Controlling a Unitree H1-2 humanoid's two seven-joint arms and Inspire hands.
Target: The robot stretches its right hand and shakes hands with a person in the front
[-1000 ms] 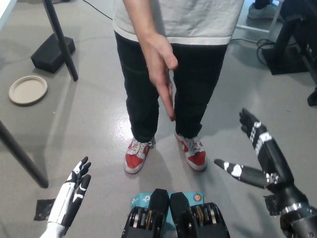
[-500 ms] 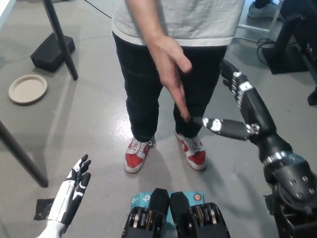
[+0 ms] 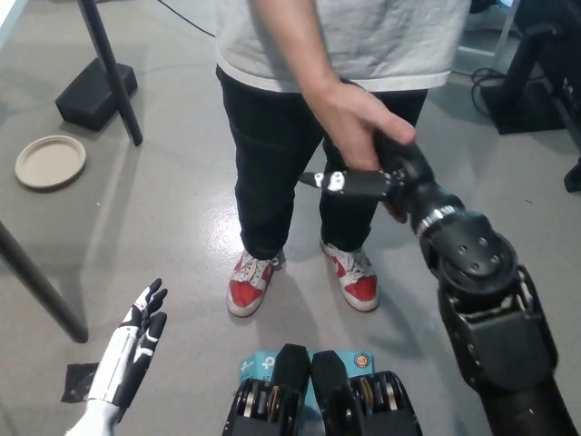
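A person in a grey shirt and dark trousers stands in front, and the person's hand is the thing to take: soft, yielding, easily hurt, so in my judgement it wants a gentle hold across the palm, no squeeze. It lies over the top of the right hand, wrapped around it and touching. One black finger juts out sideways past the clasp; how far the other fingers curl, I cannot tell. The left hand rests low with fingers spread, holding nothing.
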